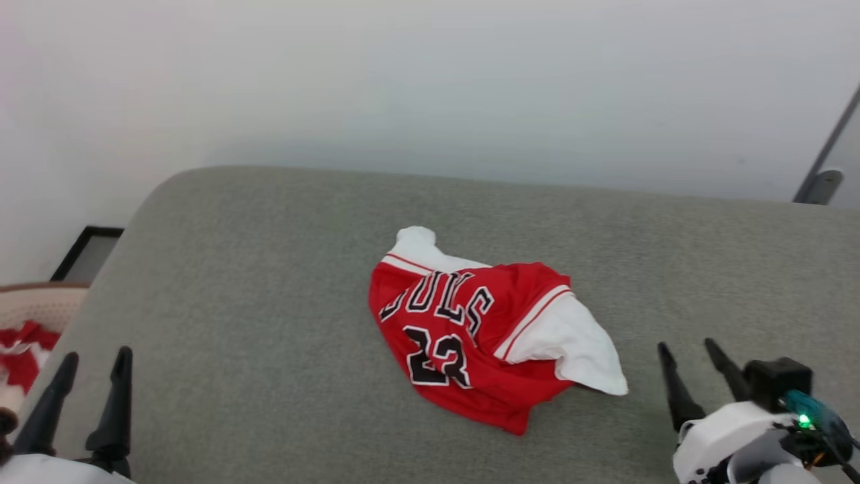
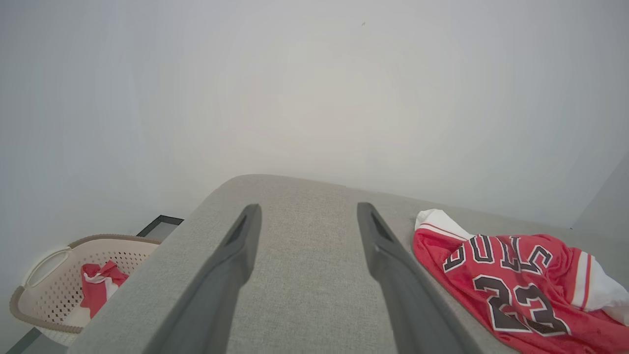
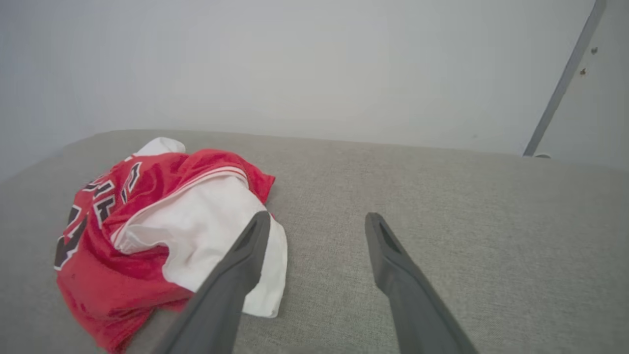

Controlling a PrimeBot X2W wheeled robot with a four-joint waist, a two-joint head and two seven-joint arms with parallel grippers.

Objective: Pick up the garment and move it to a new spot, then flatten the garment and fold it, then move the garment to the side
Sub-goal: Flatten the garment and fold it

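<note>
The garment [image 1: 470,329] is a red jersey with white sleeves and black "BULLS 23" lettering, lying crumpled in the middle of the grey cushioned surface [image 1: 269,269]. It also lies at the lower right of the left wrist view [image 2: 511,285] and at the left of the right wrist view [image 3: 147,236]. My left gripper [image 1: 94,366] stands open at the lower left, well apart from the jersey, nothing between its fingers [image 2: 231,265]. My right gripper [image 1: 689,356] is open at the lower right, just right of the white sleeve [image 1: 578,343], with empty fingers [image 3: 393,260].
A beige perforated laundry basket [image 2: 54,260] with red and white cloth inside stands on the floor left of the surface. A white wall rises behind. A grey slanted bar [image 1: 826,154] is at the far right. Bare grey surface lies all around the jersey.
</note>
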